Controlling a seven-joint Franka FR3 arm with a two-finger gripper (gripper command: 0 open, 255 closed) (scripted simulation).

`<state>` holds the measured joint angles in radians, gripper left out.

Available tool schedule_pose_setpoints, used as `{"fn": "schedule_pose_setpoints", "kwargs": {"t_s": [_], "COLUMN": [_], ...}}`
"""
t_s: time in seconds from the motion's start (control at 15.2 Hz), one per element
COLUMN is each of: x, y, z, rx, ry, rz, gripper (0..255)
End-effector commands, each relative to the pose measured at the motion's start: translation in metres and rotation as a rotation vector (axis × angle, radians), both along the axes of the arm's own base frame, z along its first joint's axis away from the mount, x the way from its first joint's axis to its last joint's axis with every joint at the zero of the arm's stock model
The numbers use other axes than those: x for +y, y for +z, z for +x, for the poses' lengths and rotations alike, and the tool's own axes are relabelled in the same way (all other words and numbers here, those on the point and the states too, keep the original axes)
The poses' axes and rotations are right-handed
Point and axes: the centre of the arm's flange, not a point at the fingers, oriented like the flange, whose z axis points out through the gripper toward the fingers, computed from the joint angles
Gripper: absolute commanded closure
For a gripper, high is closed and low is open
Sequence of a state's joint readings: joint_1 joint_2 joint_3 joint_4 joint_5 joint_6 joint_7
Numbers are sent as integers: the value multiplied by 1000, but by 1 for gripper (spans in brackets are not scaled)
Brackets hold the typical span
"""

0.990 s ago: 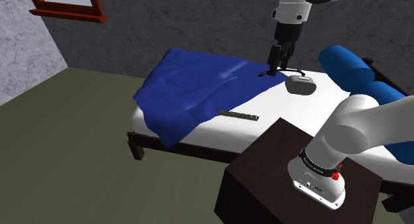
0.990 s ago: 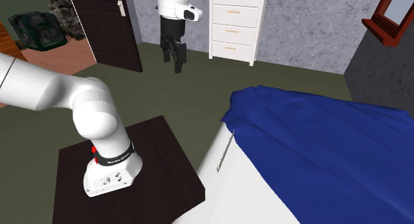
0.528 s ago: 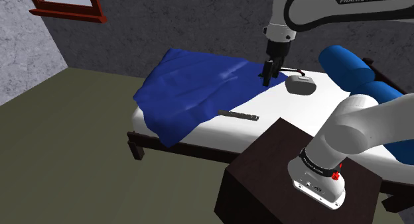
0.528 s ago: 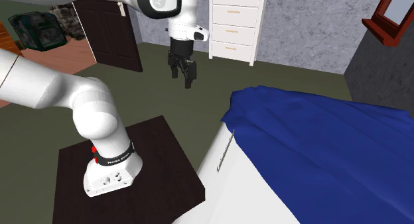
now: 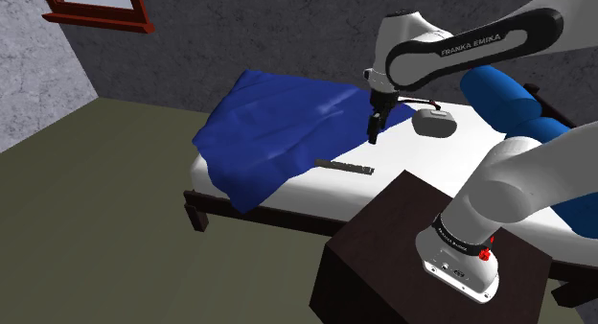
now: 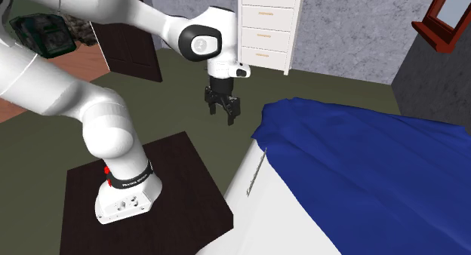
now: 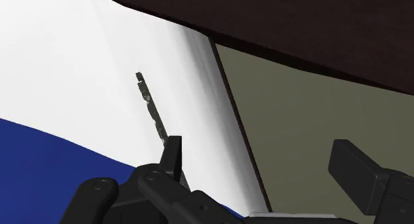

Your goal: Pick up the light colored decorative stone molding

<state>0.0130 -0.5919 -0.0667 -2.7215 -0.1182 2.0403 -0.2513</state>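
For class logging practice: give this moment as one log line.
black two-finger gripper: open, empty, above white mattress | thin grey molding strip: lying flat on mattress, untouched

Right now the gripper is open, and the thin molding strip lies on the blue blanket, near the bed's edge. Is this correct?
Not quite. The molding strip lies on the bare white mattress, not on the blue blanket; the shoulder view shows this. The rest holds: the gripper is open, and the strip is near the bed's edge.

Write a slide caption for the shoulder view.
Open gripper hangs over the white bed, near the thin grey molding lying beside a blue blanket.
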Motion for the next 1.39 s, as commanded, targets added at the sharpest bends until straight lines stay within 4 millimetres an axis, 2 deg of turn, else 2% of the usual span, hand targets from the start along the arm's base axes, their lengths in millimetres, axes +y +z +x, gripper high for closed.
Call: {"fn": "schedule_pose_setpoints", "kwargs": {"t_s": [0.0,1.25,1.32], "x": [-5,-55,-55], "y": [-22,-236,-236], "z": [7,105,105], "rx": [-10,-71,-72], "ry": [36,358,359], "rz": [-12,-125,-125], "gripper": [0,0,0]}}
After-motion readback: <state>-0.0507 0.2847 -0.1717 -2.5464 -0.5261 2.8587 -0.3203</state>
